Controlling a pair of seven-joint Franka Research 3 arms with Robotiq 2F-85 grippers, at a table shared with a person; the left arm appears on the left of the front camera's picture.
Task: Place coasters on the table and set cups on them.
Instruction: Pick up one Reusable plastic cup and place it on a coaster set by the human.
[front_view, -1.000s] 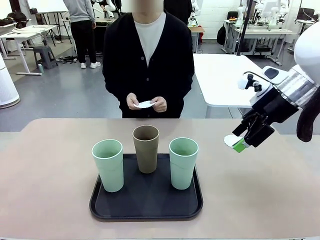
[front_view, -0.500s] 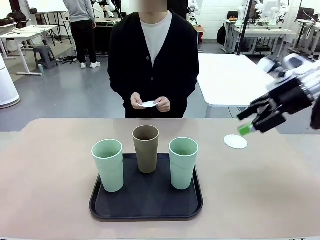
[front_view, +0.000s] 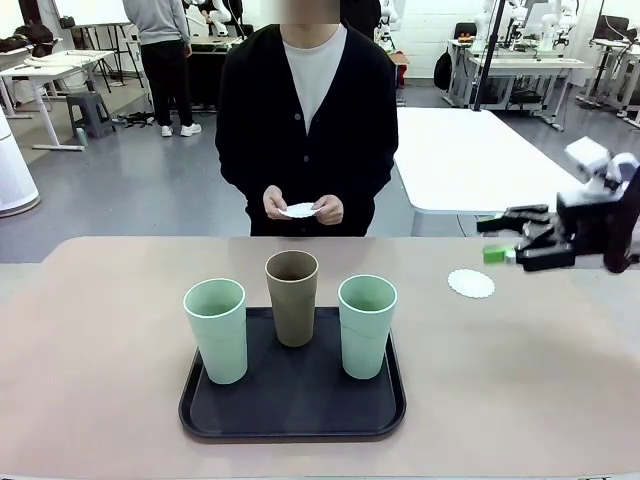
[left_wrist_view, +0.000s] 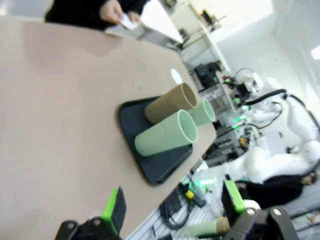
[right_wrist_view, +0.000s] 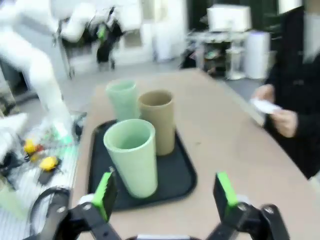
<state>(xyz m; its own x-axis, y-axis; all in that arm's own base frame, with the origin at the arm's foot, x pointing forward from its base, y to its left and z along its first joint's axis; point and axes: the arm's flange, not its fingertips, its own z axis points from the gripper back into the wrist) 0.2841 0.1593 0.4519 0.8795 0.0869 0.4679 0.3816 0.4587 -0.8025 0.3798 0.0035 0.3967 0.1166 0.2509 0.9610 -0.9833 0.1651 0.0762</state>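
One white lacy coaster (front_view: 471, 283) lies flat on the tan table (front_view: 100, 330), right of the tray; it also shows as a small white coaster (left_wrist_view: 176, 76) in the left wrist view. My right gripper (front_view: 497, 238) hovers open just above and to the right of it, fingers pointing left, holding nothing. The person holds another coaster (front_view: 298, 210) in both hands. Two mint cups (front_view: 217, 330) (front_view: 366, 326) and a brown cup (front_view: 292, 298) stand on the black tray (front_view: 292, 405). My left gripper (left_wrist_view: 172, 202) is open and well back from the cups (left_wrist_view: 165, 134). In the right wrist view the gripper (right_wrist_view: 164, 192) faces the near mint cup (right_wrist_view: 132, 157).
The person stands at the far edge of the table, hands (front_view: 320, 208) at waist height. The tray (right_wrist_view: 180, 175) sits in the middle near my side. Bare tabletop lies to the left and right of the tray. A white table (front_view: 460, 150) stands behind.
My right gripper has let go of the coaster, which now lies on the table. The gripper has lifted, turned level and drawn back to the right. The cups have not moved.
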